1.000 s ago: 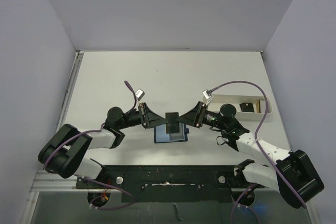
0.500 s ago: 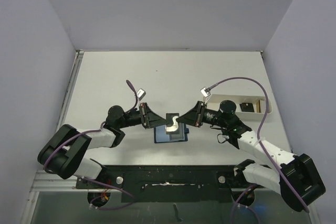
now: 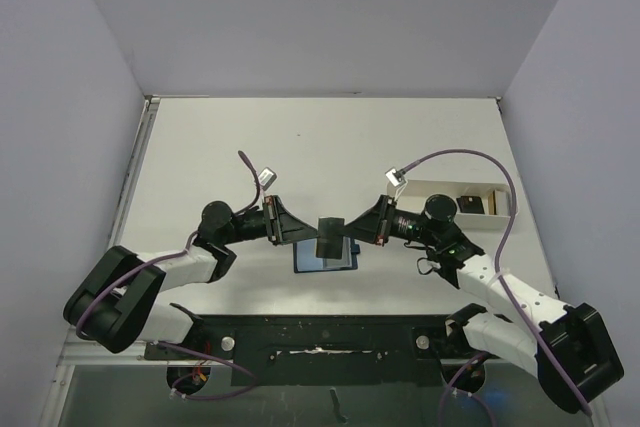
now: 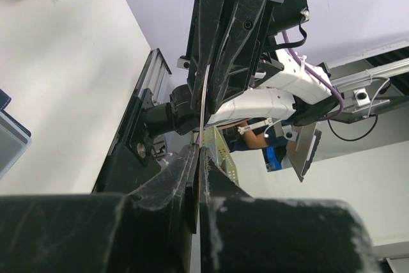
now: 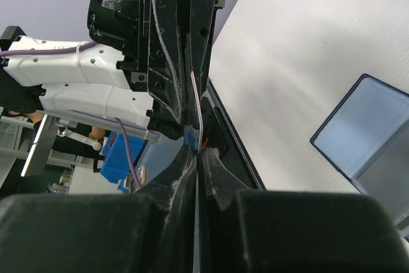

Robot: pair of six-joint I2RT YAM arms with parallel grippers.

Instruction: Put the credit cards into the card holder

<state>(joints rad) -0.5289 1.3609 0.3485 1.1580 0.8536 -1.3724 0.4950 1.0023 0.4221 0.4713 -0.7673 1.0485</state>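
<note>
A dark credit card (image 3: 330, 235) hangs in the air between my two grippers, well above the open navy card holder (image 3: 325, 259) lying on the table. My left gripper (image 3: 304, 234) is shut on the card's left edge. My right gripper (image 3: 353, 232) is shut on its right edge. In the left wrist view the card (image 4: 203, 110) shows edge-on, running from my gripper (image 4: 199, 155) to the right gripper opposite. In the right wrist view the card (image 5: 197, 110) is also edge-on in my gripper (image 5: 198, 153), with the card holder (image 5: 367, 133) lying open to the right.
A long white tray (image 3: 440, 192) lies at the right behind the right arm, holding a dark card (image 3: 468, 204) and a tan card (image 3: 491, 204). The black base rail (image 3: 320, 332) runs along the near edge. Grey walls stand on three sides.
The card was flat a second ago, bowed and caught the light half a second ago, and is flat again now. The left gripper stayed on it above the card holder, and the right gripper, open a second ago, has closed on it.
</note>
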